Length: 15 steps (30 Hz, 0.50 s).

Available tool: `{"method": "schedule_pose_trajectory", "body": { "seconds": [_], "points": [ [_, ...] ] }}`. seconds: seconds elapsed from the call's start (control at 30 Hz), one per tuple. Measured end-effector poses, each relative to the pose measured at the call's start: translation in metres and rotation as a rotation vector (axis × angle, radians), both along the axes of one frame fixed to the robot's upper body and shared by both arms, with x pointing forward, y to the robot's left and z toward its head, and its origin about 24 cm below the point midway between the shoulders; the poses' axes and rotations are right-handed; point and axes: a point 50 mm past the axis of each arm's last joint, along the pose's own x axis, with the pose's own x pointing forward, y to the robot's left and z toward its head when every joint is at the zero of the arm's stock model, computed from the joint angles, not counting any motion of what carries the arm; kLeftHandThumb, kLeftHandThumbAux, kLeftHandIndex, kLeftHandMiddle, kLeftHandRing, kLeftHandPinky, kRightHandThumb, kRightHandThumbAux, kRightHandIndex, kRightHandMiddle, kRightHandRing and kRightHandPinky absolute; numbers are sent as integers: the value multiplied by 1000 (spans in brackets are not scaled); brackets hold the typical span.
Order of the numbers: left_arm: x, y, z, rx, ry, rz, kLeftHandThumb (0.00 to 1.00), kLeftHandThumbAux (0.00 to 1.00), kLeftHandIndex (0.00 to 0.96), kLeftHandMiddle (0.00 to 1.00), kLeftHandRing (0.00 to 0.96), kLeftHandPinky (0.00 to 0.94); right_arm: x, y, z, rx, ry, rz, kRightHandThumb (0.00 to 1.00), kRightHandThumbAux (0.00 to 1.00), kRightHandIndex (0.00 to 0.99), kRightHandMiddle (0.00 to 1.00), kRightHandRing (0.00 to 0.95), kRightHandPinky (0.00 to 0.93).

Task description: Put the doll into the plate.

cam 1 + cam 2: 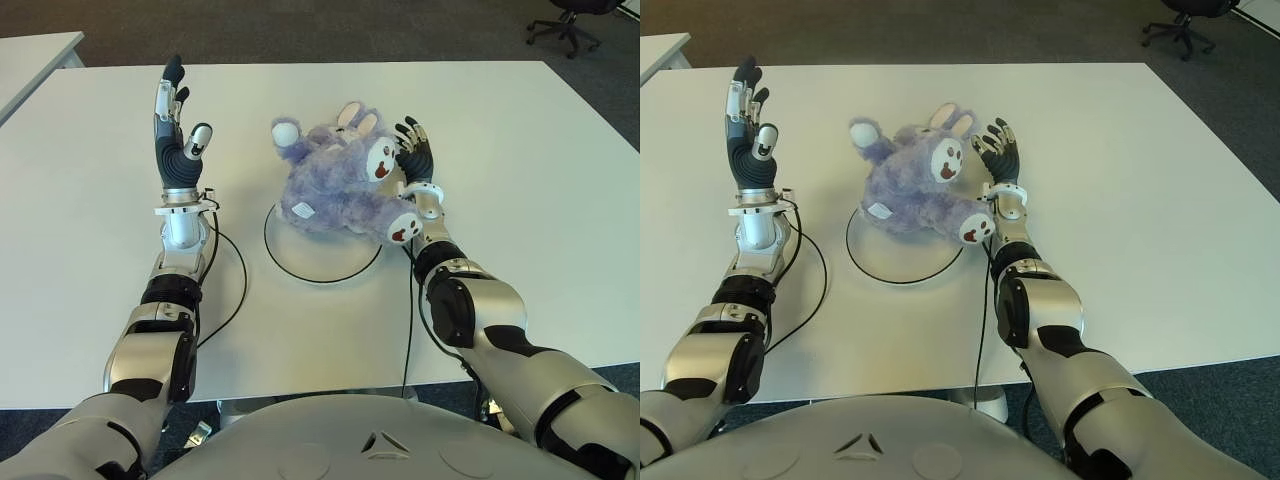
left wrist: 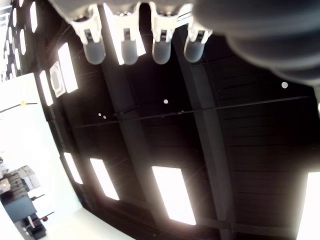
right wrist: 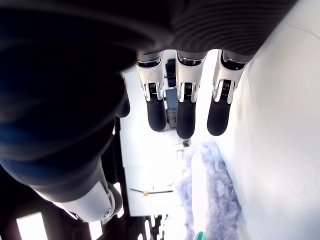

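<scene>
Right robot hand (image 1: 418,160): fingers spread, empty | doll (image 1: 335,185) just beside it, on plate (image 1: 300,262) | left robot hand (image 1: 178,130): spread

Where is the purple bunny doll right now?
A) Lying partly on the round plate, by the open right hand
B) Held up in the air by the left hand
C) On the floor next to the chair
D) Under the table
A: the doll lies over the far part of the plate, with the right hand open beside it and the left hand raised, holding nothing.
</scene>
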Motion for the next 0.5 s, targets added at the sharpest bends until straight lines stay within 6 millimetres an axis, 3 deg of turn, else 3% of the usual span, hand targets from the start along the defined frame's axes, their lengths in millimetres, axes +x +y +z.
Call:
{"method": "schedule_pose_trajectory", "body": {
  "seconds": [0.5],
  "points": [
    [10, -2, -7, 23, 82, 22, 0, 330, 0, 121, 115, 69, 0, 1, 0, 1, 0, 2, 438, 772, 100, 167, 185, 232]
  ]
}}
